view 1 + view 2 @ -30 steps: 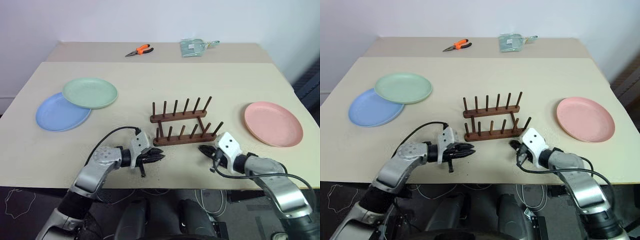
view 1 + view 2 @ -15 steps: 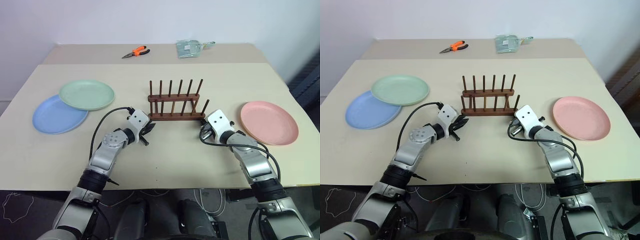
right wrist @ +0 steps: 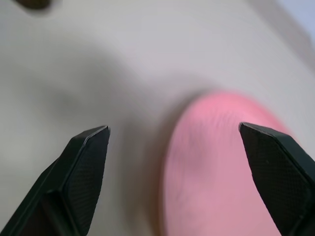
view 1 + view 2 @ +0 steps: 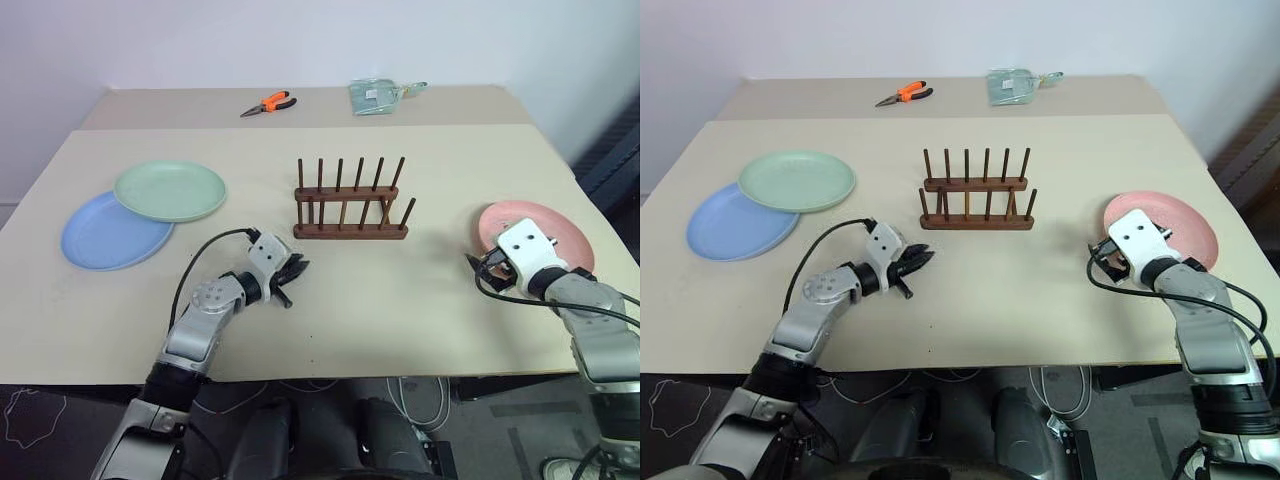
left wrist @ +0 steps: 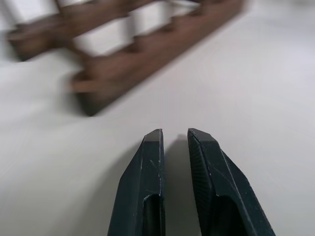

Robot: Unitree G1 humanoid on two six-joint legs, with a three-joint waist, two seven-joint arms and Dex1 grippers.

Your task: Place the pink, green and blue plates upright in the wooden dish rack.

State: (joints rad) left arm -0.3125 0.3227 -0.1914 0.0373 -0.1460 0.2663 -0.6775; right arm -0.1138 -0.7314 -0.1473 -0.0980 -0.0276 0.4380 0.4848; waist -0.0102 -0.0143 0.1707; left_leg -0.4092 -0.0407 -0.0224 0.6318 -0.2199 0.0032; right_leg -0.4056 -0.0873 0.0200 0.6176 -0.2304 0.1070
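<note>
The wooden dish rack [image 4: 350, 205] stands empty mid-table. The green plate [image 4: 170, 190] lies at the far left, overlapping the blue plate [image 4: 105, 235]. The pink plate [image 4: 565, 222] lies flat at the right. My right gripper [image 3: 174, 129] is open wide at the pink plate's near left rim, and the plate [image 3: 221, 162] lies just ahead between its fingers with nothing gripped. My left gripper [image 4: 297, 268] hovers low over the table in front of the rack's left end. Its fingers [image 5: 152, 147] are nearly together and hold nothing.
Orange-handled pliers [image 4: 275, 102] and a clear packet [image 4: 380, 95] lie on the rear table section. The beige table [image 4: 400, 300] has bare surface between the rack and its front edge. The right edge runs close beyond the pink plate.
My right gripper swung right from the rack's right end to the pink plate and opened wide. The left gripper stays shut near the rack's left end. The camera view shifted.
</note>
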